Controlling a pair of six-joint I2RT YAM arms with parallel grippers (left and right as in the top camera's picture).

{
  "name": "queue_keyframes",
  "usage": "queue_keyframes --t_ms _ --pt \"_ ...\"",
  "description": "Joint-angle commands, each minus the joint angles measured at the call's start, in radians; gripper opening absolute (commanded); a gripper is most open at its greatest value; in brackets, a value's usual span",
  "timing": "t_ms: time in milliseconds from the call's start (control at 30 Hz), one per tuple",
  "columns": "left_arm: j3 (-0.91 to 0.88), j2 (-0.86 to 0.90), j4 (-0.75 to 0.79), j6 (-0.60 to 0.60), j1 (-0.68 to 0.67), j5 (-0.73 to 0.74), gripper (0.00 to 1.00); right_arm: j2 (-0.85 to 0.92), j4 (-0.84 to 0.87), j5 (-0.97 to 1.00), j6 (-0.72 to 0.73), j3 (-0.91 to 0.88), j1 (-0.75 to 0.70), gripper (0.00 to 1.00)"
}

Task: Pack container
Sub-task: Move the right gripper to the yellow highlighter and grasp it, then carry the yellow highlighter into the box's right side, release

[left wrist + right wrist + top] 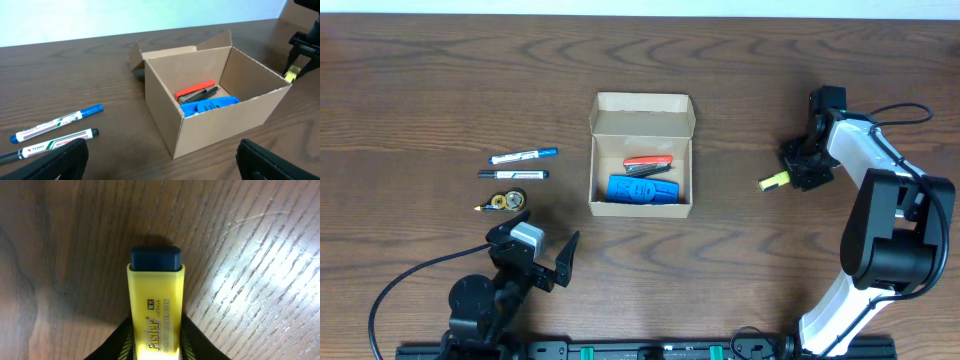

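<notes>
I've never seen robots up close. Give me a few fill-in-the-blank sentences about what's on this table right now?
1. The right end effector is shut on a ___ highlighter.
2. Inside the container lie a red item and a ___ one.
3. The left end effector holds nothing, and its fingers stand ___.

Missing words: yellow; blue; open.
</notes>
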Motion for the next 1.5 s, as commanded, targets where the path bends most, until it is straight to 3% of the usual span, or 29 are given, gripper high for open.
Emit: queue_keyframes --t_ms 0,200,333,533,733,1033,1467 --pt "-0.023 -0.006 -0.005 0.007 0.006 -0.004 0.95 0.014 -0.002 -0.002 -0.032 0.017 0.0 0.23" --pt "-0.024 -0.006 -0.005 0.007 0.006 -0.004 0.96 -0.021 -0.073 -0.102 -0.129 0.093 0.006 0.12" --pt "-0.024 -0.006 -0.005 0.007 0.006 -0.004 0.95 -0.092 -0.166 -0.111 -0.222 0.197 0.045 0.11" --pt "-0.024 -0.006 -0.005 0.007 0.006 -0.004 0.95 -0.23 -0.238 -0.111 -0.334 0.332 0.199 0.14" --pt "-0.024 -0.006 -0.005 0.007 0.006 -0.004 0.95 -0.301 -0.246 -0.079 -0.372 0.36 0.412 0.15" --pt "-0.024 -0.006 -0.005 0.007 0.006 -0.004 0.95 -0.222 -0.244 0.072 -0.412 0.359 0.67 0.19" --pt "-0.024 -0.006 -0.005 0.007 0.006 -0.004 0.95 -0.056 -0.317 0.069 -0.472 0.359 0.687 0.19"
